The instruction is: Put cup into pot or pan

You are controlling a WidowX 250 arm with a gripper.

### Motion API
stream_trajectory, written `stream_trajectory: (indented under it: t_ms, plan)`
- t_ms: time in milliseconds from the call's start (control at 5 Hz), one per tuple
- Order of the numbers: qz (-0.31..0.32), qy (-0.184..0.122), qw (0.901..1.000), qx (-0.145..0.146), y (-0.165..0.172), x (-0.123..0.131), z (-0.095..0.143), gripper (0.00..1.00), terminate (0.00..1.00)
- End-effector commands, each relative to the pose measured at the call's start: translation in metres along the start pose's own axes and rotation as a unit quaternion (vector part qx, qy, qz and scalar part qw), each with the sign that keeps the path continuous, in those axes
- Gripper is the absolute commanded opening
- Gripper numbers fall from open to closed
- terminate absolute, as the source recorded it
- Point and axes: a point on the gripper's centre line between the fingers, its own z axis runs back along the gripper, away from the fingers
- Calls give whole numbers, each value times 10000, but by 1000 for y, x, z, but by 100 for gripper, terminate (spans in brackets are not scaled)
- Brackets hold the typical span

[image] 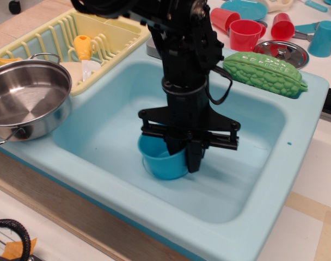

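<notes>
One blue cup [161, 159] sits low in the sink [263, 179], the jaws pinched on its rim. Grasping looks done; next, lift leftward to the pot [26, 103] beside the sink.

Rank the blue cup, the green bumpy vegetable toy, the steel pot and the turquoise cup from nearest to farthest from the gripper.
1. blue cup, at the gripper, its wall between the fingers.
2. green bumpy vegetable toy, on the sink's far rim.
3. steel pot, on the sink's left edge.
4. turquoise cup, far back right.
</notes>
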Motion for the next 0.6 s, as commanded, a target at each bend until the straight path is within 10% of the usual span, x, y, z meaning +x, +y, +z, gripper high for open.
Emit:
stream_trajectory:
  t_ms: [0, 400]
  plan:
    - [175, -601, 9977, 271, 2, 3, 53, 0, 0]
    - [510, -1083, 9914, 529, 56, 10, 108, 0, 0]
